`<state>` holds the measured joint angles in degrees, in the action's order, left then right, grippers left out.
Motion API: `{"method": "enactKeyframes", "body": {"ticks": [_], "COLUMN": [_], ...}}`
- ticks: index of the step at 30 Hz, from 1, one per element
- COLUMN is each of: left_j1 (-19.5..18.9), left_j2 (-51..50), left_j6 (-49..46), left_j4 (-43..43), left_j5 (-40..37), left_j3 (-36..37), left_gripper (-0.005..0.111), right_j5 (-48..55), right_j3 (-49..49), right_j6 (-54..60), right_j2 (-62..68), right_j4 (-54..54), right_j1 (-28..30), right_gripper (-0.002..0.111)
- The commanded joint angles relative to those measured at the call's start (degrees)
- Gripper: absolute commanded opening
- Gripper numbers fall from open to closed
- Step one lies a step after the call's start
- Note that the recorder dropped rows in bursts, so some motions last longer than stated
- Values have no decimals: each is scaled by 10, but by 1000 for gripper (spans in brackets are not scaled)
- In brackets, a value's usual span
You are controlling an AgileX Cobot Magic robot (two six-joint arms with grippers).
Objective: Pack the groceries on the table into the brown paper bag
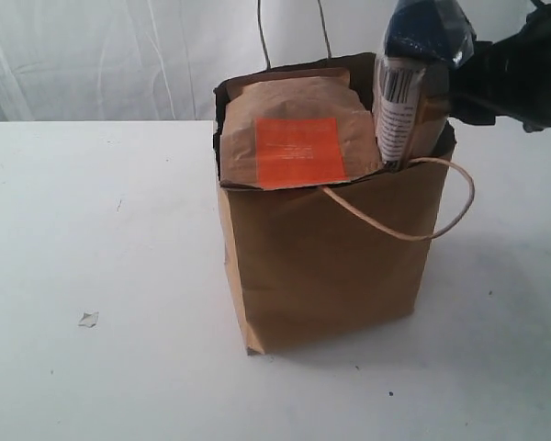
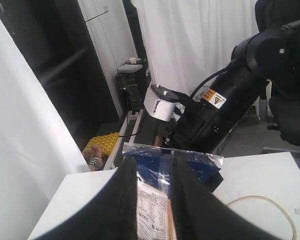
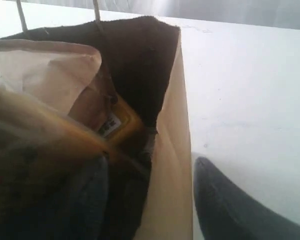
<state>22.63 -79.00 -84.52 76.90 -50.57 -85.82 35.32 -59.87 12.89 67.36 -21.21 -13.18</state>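
Observation:
The brown paper bag [image 1: 331,266] stands upright in the middle of the white table [image 1: 92,230]. A brown orange-labelled pouch [image 1: 298,147] sticks out of its top on the left. The long pasta packet [image 1: 409,92] stands upright in its right side, blue end up. In the left wrist view my left gripper [image 2: 154,162] is shut on the pasta packet [image 2: 152,205]. My right gripper [image 3: 150,170] is open and straddles the bag's wall [image 3: 172,150], one finger inside, one outside. A yellow juice bottle [image 3: 117,125] lies deep inside beside the pouch [image 3: 45,75]. Other groceries are hidden.
The black right arm [image 1: 519,64] hangs over the bag's right rim. A twine handle [image 1: 441,216] droops down the bag's front; the other stands up at the back [image 1: 294,28]. A small scrap [image 1: 88,319] lies on the table at front left.

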Motion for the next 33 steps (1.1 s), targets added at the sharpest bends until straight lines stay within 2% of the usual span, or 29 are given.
{"method": "enactKeyframes", "body": {"ticks": [1,11,19,33], "left_j1": [-2,-2,-2,-2], "left_j2": [7,7,7,7], "left_j6": [4,2,2,2], "left_j4": [20,20,22,22], "left_j5": [0,0,-2,-1], "left_j3": [1,1,1,1], "left_gripper": [29,29,29,29], "right_j5": [-18,16,28,44], "right_j3": [-17,-44,-44,-70], "right_j6": [-13,-13,-66,-66], "right_j2": [-4,-4,-5,-7], "right_j4": [7,20,111,125], "right_j1": [1,1,1,1], "right_gripper": [50,50,50,50]}}
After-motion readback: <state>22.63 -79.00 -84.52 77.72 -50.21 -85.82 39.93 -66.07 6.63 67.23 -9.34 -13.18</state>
